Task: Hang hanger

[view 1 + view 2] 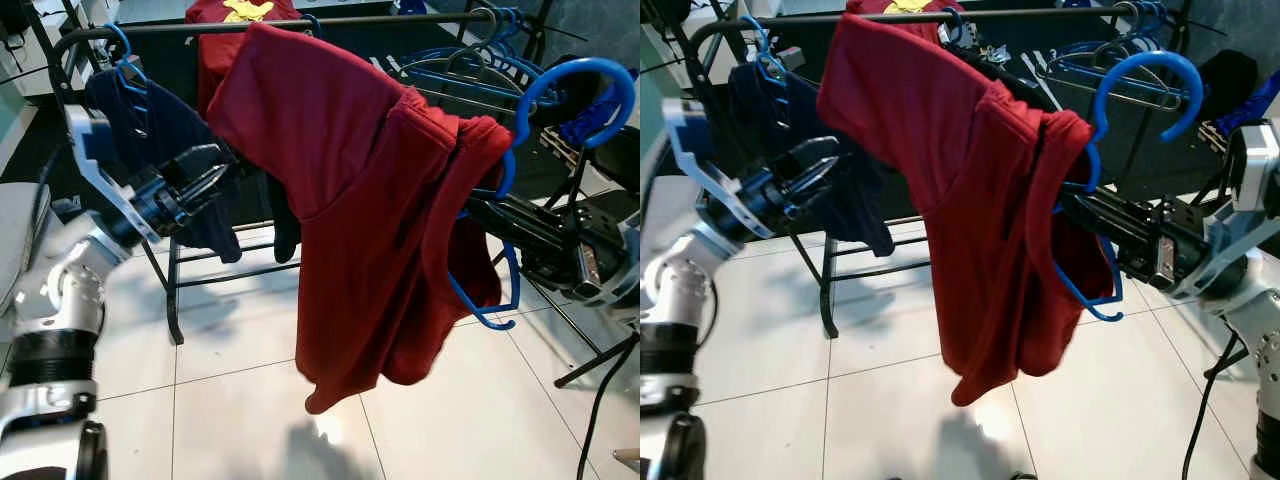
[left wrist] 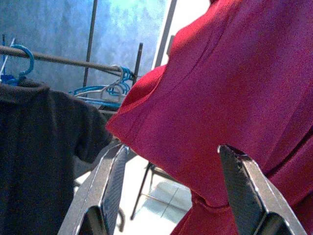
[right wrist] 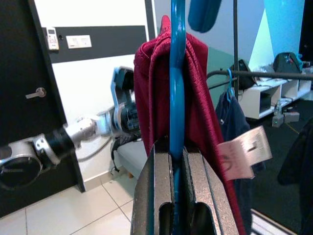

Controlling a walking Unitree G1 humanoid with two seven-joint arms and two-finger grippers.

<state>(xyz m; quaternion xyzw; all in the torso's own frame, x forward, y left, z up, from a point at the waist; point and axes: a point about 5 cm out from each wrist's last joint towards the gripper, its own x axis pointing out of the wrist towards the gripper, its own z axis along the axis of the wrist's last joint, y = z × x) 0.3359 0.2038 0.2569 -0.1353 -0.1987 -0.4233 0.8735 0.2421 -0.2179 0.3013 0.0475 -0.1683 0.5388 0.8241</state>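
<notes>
While my right gripper (image 3: 177, 161) is clamped on the blue hanger (image 1: 1137, 75), that hanger sits in front of the clothes rail (image 1: 330, 22), below it and not hooked over it, its curved hook pointing up toward the rail's right end. Red shirt (image 1: 370, 200): draped over the blue hanger, bunched at the hanger's neck, its body hanging down well below the rail and clear of the white tiled floor (image 1: 230, 400); a pale label (image 3: 242, 152) shows at the collar in the right wrist view. Right gripper fingers (image 3: 156, 191): pressed tight against both sides of the hanger's blue stem, cloth to either side. Left gripper (image 2: 176, 191): held up in front of the rail's left part, jaws standing apart with nothing between them, just beside the red shirt's near sleeve; I cannot tell whether a finger touches the cloth. Dark navy garment (image 1: 150, 130): hanging from the rail's left end on its own blue hanger, behind my left gripper. Second red garment (image 1: 235, 20): behind the rail near its middle, a yellow patch at its top. Spare hangers (image 1: 470, 65): a cluster of blue and grey ones gathered at the rail's right end.
</notes>
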